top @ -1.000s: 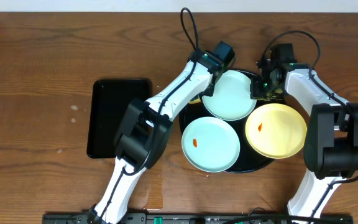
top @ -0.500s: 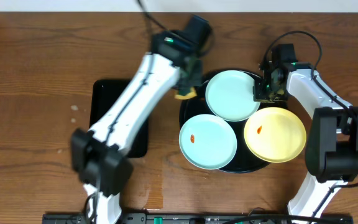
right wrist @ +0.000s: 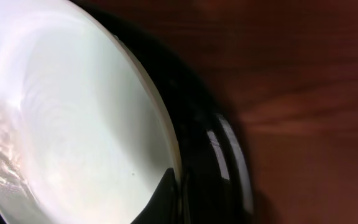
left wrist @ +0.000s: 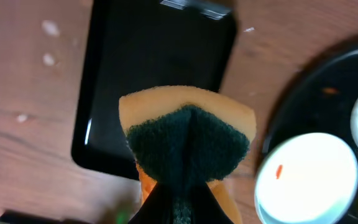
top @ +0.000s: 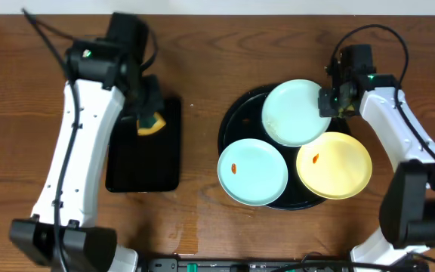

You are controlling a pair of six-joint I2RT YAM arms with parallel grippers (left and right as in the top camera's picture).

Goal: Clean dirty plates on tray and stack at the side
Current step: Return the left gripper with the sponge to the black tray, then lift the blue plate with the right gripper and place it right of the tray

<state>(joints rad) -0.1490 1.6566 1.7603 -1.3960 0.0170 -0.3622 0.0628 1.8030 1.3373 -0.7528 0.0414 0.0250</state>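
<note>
From overhead, my right jaws sat at the right rim of the far blue plate. It was held above the round tray toward the worktop's far right, stretching left from my grip. The near blue plate and yellow plate lay closer to the front edge. My left jaws hung nearly shut, over the small tray at left.

At the left wrist, those jaws pinched the sponge.

At the right wrist, my jaws seemed closed on the far plate's rim, with the tray's wall just beside.
</note>
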